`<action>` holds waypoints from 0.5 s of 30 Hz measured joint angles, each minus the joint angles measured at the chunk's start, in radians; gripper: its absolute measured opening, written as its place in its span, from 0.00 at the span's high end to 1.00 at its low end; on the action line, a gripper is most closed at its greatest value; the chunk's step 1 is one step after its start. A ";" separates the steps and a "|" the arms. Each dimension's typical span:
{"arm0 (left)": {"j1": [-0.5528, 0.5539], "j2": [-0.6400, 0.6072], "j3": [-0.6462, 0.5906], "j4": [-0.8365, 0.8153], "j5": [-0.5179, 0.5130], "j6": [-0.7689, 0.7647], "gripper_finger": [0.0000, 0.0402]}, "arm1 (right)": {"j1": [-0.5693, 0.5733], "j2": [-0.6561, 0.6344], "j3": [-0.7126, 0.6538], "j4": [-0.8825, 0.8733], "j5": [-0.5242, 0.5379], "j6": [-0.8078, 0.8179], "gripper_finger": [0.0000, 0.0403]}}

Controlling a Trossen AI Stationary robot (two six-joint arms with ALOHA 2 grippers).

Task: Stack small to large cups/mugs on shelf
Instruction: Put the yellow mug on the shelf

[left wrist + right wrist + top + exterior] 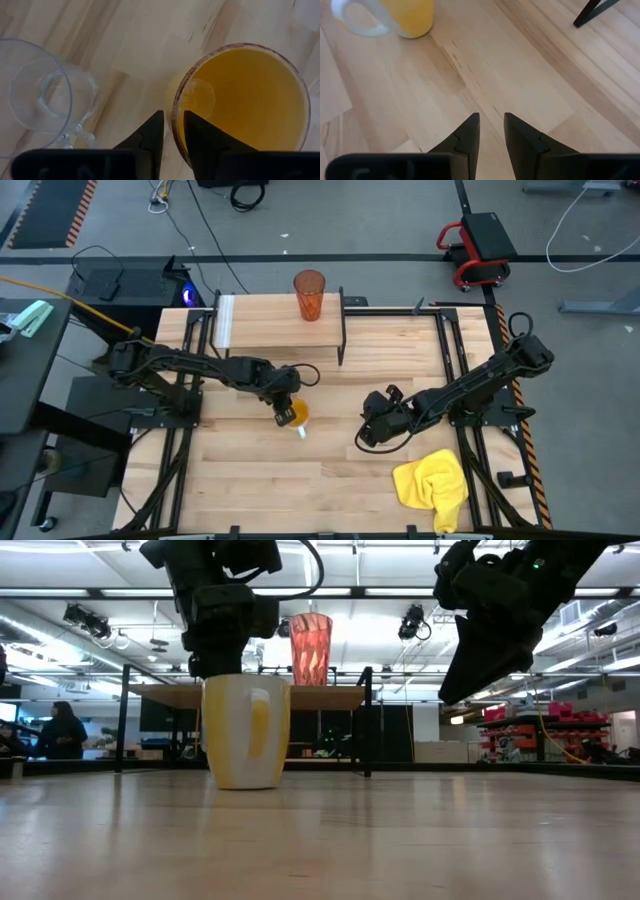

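The orange mug [293, 414] stands upright on the table in front of the shelf [262, 322], its pale handle [355, 22] toward the near edge. My left gripper [286, 406] is over it, closing on its rim. The small clear glass [42, 95] stands on the table right beside the mug and shows only in the left wrist view. The ribbed orange-red tumbler [309, 294] stands upright on the shelf's far right part. My right gripper [368, 438] hovers partly open over bare table to the mug's right, touching nothing. My left gripper is about to grip the orange mug by its rim [175, 107], one finger [202, 137] inside the mug and the other [147, 137] outside. The fingers come from above, pointing down. The mug is upright with its base [247, 783] on the table.
A crumpled yellow cloth [435, 483] lies near the table's near right corner. The shelf's black legs [366, 720] stand behind the mug. Bare wood lies between the two grippers and along the near edge. A person [62, 730] is in the room far behind.
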 joint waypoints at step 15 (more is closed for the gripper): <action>0.000 -0.008 0.005 -0.013 -0.005 0.028 0.95 | 0.000 0.000 0.000 0.000 0.000 -0.004 0.78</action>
